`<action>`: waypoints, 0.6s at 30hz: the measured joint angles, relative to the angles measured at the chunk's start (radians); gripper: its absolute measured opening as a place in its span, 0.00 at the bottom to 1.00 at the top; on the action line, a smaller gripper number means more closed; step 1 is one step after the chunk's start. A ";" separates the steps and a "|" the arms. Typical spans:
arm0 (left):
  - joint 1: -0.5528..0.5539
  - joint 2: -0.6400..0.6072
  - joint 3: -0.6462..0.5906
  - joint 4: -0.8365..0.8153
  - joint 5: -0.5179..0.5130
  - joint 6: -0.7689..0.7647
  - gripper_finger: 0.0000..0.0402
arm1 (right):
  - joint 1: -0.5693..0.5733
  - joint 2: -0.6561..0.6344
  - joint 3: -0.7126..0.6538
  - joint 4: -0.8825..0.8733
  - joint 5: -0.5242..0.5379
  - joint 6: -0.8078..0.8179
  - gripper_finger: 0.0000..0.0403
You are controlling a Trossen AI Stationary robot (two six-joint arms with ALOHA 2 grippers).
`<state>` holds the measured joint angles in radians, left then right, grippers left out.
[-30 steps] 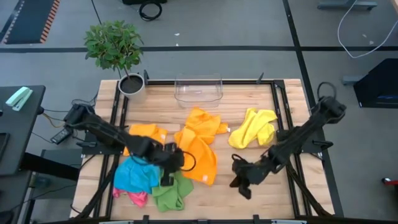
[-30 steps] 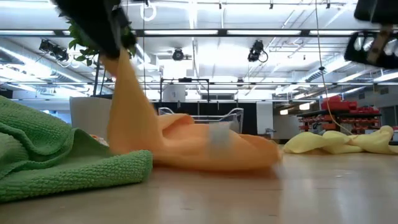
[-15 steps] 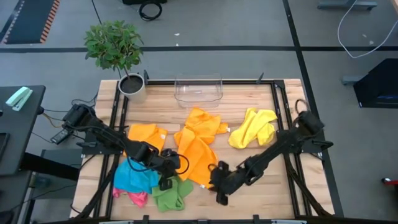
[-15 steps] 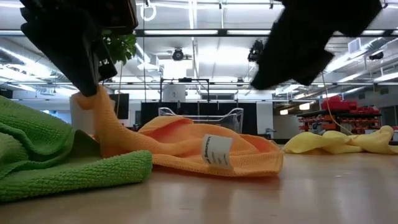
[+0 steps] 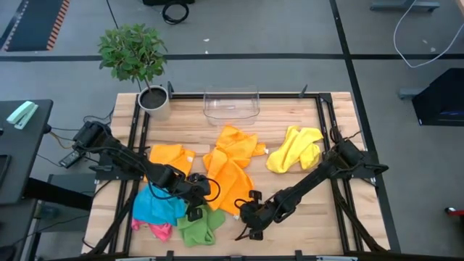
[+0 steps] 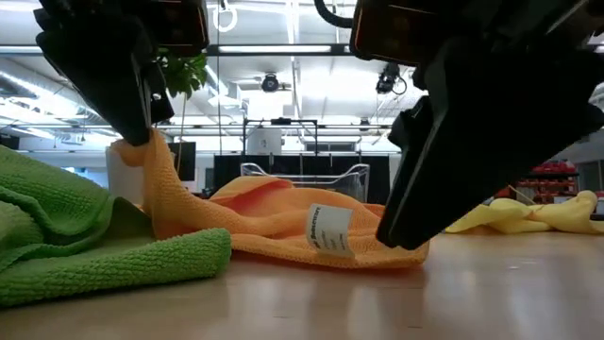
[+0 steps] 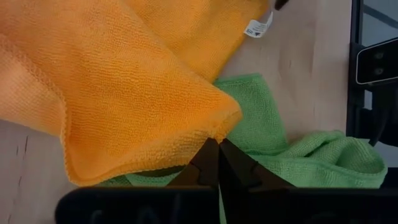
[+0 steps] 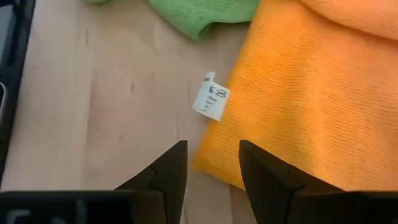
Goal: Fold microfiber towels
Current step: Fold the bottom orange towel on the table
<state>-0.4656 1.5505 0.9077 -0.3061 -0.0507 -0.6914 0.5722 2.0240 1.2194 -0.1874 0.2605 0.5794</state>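
An orange microfiber towel (image 5: 230,181) lies in the table's middle, with a white label (image 8: 211,99) near its near corner. My left gripper (image 5: 194,194) is shut on its left corner, above a green towel (image 5: 199,225). My right gripper (image 8: 211,168) is open, low over the near corner (image 8: 208,163), one finger on either side of it; I cannot tell whether it touches. Blue (image 5: 156,206), pink (image 5: 159,230), yellow (image 5: 293,148) and two more orange towels (image 5: 170,156) (image 5: 235,141) lie around. My left gripper pinches the orange towel's left corner (image 7: 222,123) between its two shut fingers, slanting down from the table's left. That corner stands raised in a peak (image 6: 143,151) over the green towel. The rest of the towel slopes down and lies slack on the table.
A clear plastic bin (image 5: 232,105) stands at the far edge, a potted plant (image 5: 145,87) at the far left corner. Bare wood (image 5: 304,210) shows near the front right, under my right arm. Black frame rails (image 5: 330,130) run along both sides.
My right gripper has swung toward the table's left and down, rolling as it went, to the orange towel's near corner. My left gripper has sunk a little with the towel's corner, so the raised peak is lower and the label end has settled on the table.
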 joint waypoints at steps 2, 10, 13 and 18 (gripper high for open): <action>0.003 0.000 0.000 0.000 0.000 0.000 0.01 | -0.002 0.016 0.000 0.006 -0.011 0.000 0.38; 0.003 0.000 0.000 0.000 -0.001 -0.012 0.01 | -0.002 0.058 0.008 0.003 -0.033 0.073 0.29; 0.003 -0.001 0.000 0.002 -0.001 -0.030 0.02 | -0.001 0.022 0.004 -0.084 -0.049 0.091 0.12; 0.003 -0.015 0.049 -0.001 0.017 -0.017 0.01 | 0.002 -0.120 -0.007 -0.304 -0.141 0.104 0.02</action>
<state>-0.4622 1.5353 0.9572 -0.3070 -0.0337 -0.7086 0.5737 1.9043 1.2121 -0.4915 0.1195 0.6833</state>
